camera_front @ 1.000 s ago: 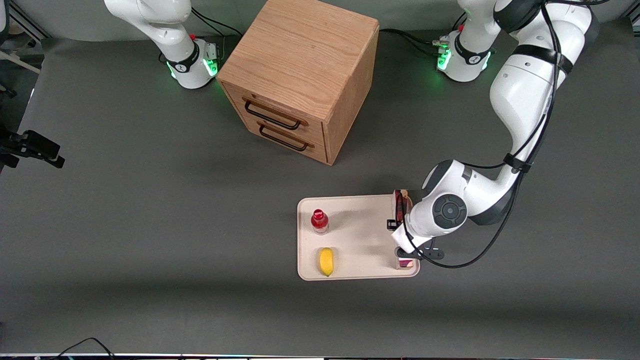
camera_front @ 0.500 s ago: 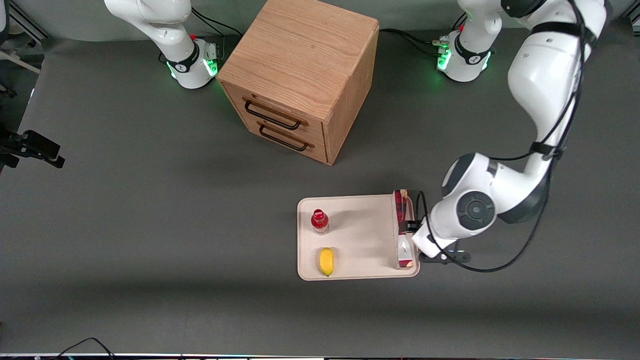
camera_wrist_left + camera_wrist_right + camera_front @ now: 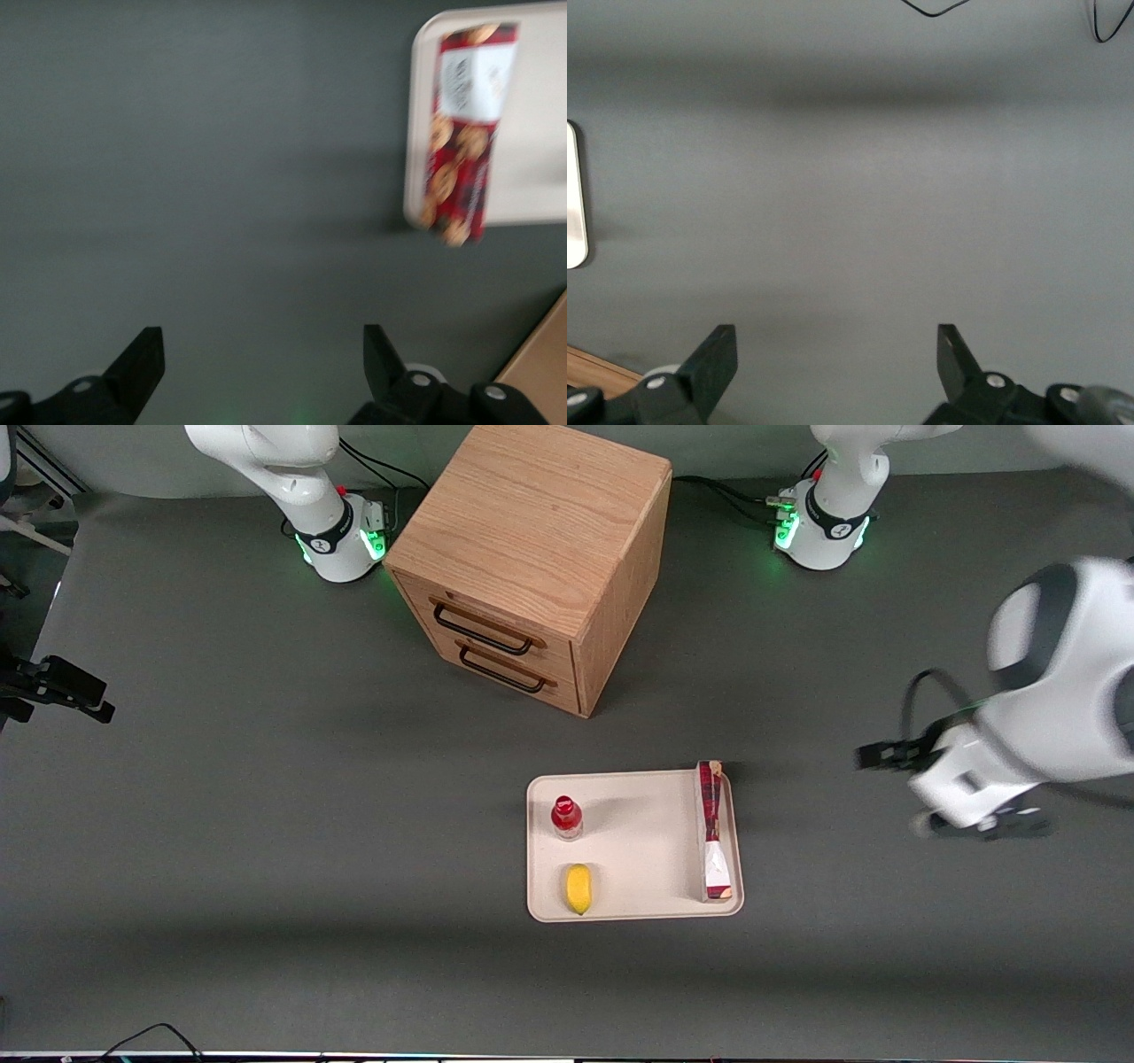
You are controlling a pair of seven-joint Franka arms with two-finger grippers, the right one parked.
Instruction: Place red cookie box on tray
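While claw (image 3: 259, 354) hangs open, bottle (image 3: 566, 817) shares tray (image 3: 638, 846).

The gripper (image 3: 261, 350) hangs spread wide over bare counter (image 3: 266, 824) — well apart from the tray (image 3: 638, 846), whose middle lies open between red cookie box (image 3: 711, 833), bottle (image 3: 566, 817) and banana (image 3: 578, 887).

Dark red cookie box (image 3: 711, 831), white patch, tan cookies; cream tray (image 3: 633, 841); black gripper (image 3: 261, 367) over grey table (image 3: 266, 824).
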